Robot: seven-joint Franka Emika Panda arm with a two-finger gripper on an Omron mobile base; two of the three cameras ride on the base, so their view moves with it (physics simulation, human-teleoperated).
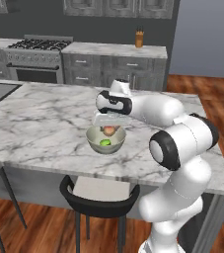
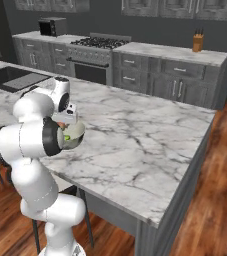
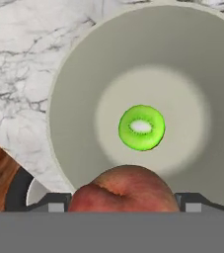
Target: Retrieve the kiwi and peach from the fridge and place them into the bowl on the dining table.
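Note:
The pale bowl [image 1: 106,141] [image 3: 79,84] stands on the white marble dining table [image 1: 44,123] near its front edge. In the bowl's middle lies the kiwi [image 1: 105,143] [image 3: 141,127], its cut green face up. My gripper [image 1: 109,126] [image 3: 123,205] hangs just over the bowl, pointing down, shut on the peach [image 1: 109,130] [image 3: 126,190]. The peach is reddish-orange and sits between the two fingertips [image 3: 54,205], level with the bowl's rim and above the kiwi. In the right base view my own arm covers much of the bowl [image 2: 75,134], and the peach is partly hidden there.
A black chair [image 1: 98,195] is tucked under the table's front edge below the bowl. A sink [image 2: 10,77] is set in the table's left end. Behind are the stove [image 1: 37,59], grey cabinets, a knife block [image 1: 139,38] and a microwave [image 2: 52,26].

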